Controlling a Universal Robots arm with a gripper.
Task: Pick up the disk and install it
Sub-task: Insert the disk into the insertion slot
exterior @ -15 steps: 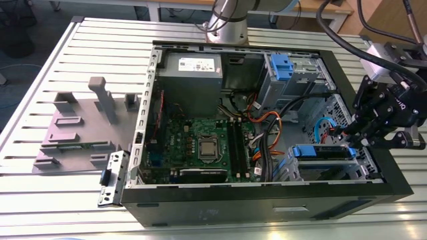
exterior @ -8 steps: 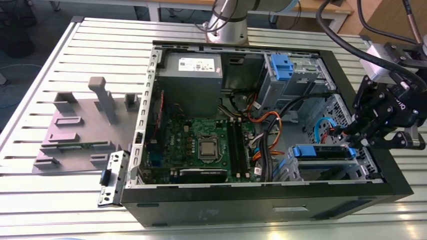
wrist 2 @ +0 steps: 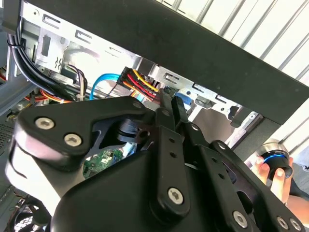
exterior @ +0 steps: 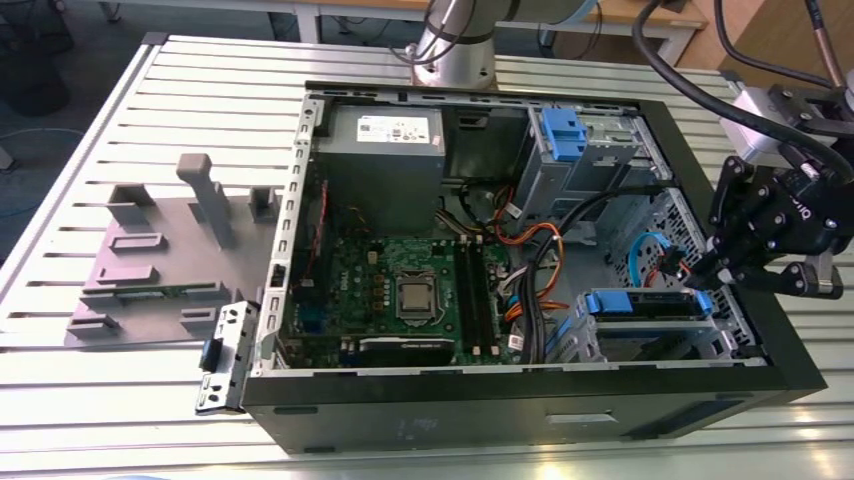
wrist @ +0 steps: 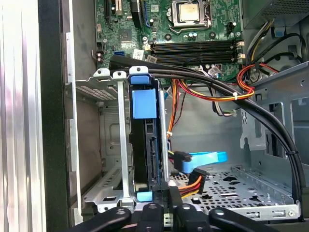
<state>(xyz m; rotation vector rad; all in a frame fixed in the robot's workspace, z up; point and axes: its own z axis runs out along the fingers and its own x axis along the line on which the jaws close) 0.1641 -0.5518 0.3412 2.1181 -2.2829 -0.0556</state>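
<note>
Install step in hand: disk standing on edge in the metal cage, closed end effector right at its near end, apparently gripping nothing.

Exterior view looks down on whole PC case; both wrist views v. close inside, sharing blue cable.
</note>
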